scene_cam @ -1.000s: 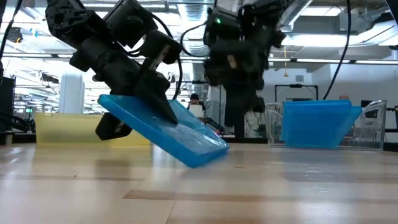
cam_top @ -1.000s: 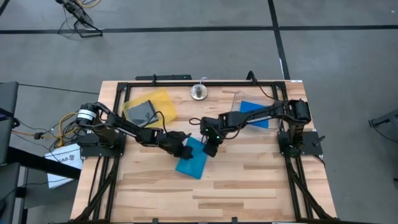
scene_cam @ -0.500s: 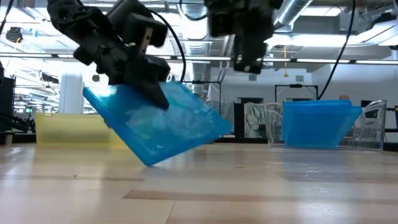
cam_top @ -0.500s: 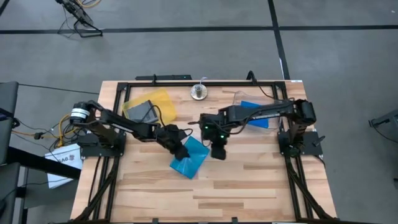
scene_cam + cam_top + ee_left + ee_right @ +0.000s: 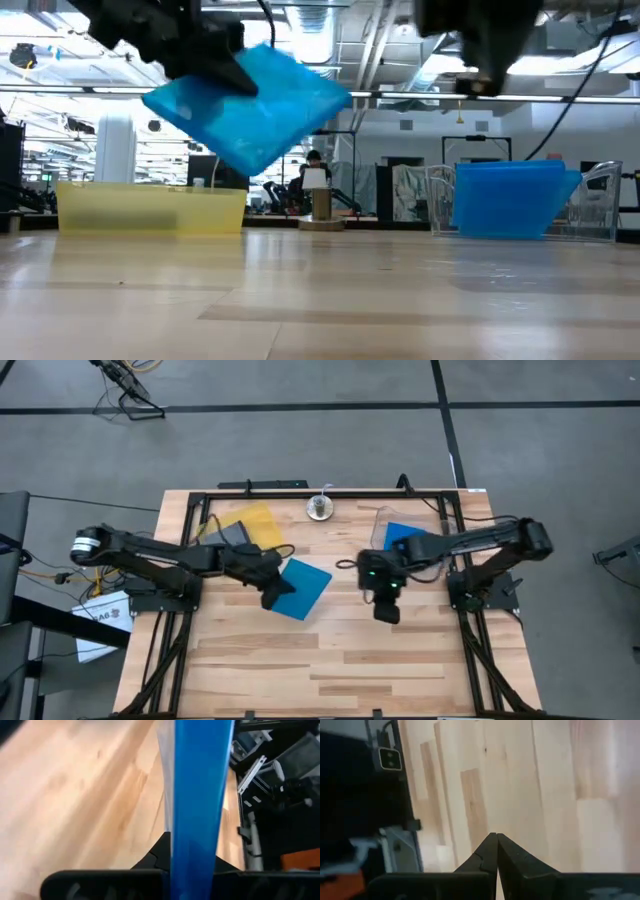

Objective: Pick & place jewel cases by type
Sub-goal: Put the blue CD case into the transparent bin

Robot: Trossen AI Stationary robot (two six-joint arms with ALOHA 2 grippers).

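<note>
A bright blue jewel case [image 5: 305, 586] hangs in the air left of the table's middle, with my left gripper [image 5: 272, 596] shut on it; the low view shows it tilted and well clear of the wood [image 5: 250, 105]. My right gripper [image 5: 386, 612] is shut and empty, raised over the table right of centre, its fingertips together [image 5: 496, 839]. A smoky grey jewel case [image 5: 228, 536] lies in the yellow tray [image 5: 258, 518] at the far left. Another blue jewel case [image 5: 404, 541] leans inside the clear bin [image 5: 378, 522] at the far right. My left gripper pinches the blue jewel case between its two fingers, one on each flat face, at the edge nearest the table's left side [image 5: 195, 862]. The fingers come from the table's left, slanting slightly down. The case is lifted clear and tilted, sticking out beyond the fingers toward the right.
A small metal post [image 5: 319, 508] stands at the far edge between tray and bin. A black frame rail [image 5: 300, 493] runs round the table top. Bare wood [image 5: 330, 660] fills the near half of the table.
My left gripper has risen, drawn back toward the table's left and rolled, lifting the blue jewel case, whose lower edge rested on the wood, fully clear. My right gripper, staying shut, has gone up and toward the table's right edge, away from the case.
</note>
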